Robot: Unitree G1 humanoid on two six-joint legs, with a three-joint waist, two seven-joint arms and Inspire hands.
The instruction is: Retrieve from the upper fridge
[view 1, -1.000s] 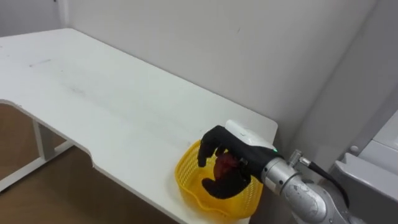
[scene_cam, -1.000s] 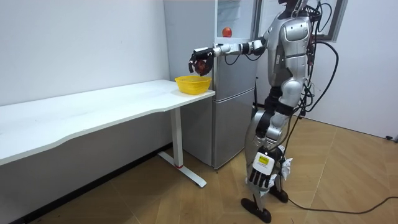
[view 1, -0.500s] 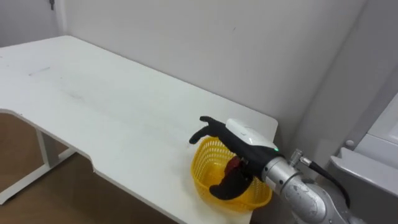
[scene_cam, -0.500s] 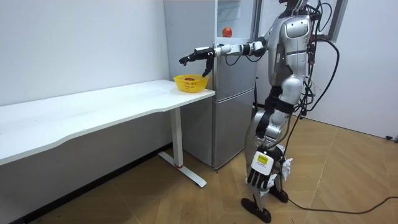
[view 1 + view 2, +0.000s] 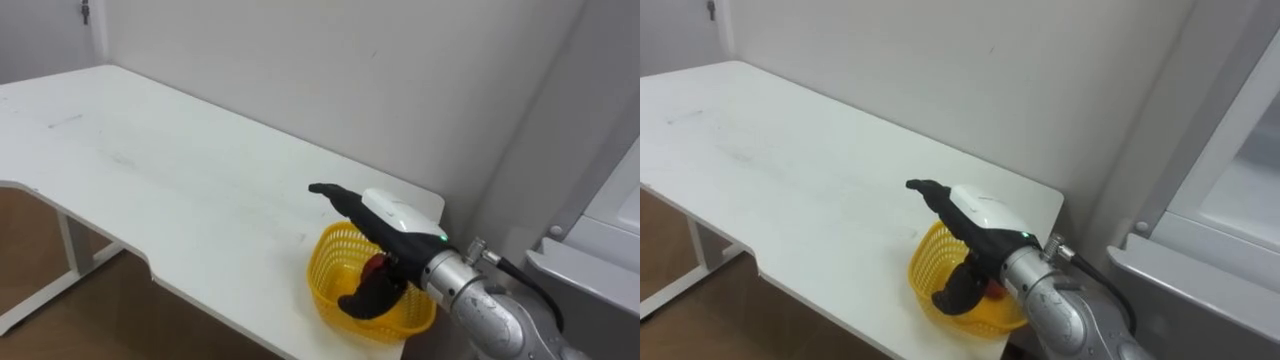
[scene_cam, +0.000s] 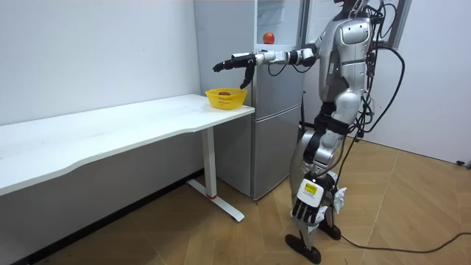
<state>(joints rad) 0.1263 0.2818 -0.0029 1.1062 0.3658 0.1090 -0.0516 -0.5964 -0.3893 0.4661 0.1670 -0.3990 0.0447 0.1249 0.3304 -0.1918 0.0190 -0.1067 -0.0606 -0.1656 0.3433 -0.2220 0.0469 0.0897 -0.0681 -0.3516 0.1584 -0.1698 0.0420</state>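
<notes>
Right hand (image 5: 385, 222) is held over the yellow mesh plastic basket (image 5: 330, 262) at the corner of the white table (image 5: 150, 170). Its fingers are spread straight and nothing is grasped. The small red round fruit (image 5: 374, 266) lies inside the basket. Placing is judged essentially done, with only arm withdrawal left. A second red item (image 6: 268, 37) is noted in the grey fridge (image 6: 272, 125). Left hand (image 6: 307, 210) hangs by the leg; its state cannot be told.

The fruit (image 5: 375, 266) is small, round and red. It lies inside the yellow basket (image 5: 325, 290), low toward the basket's right side. My right hand (image 5: 390, 235), fingers spread above the basket, hides part of it.
</notes>
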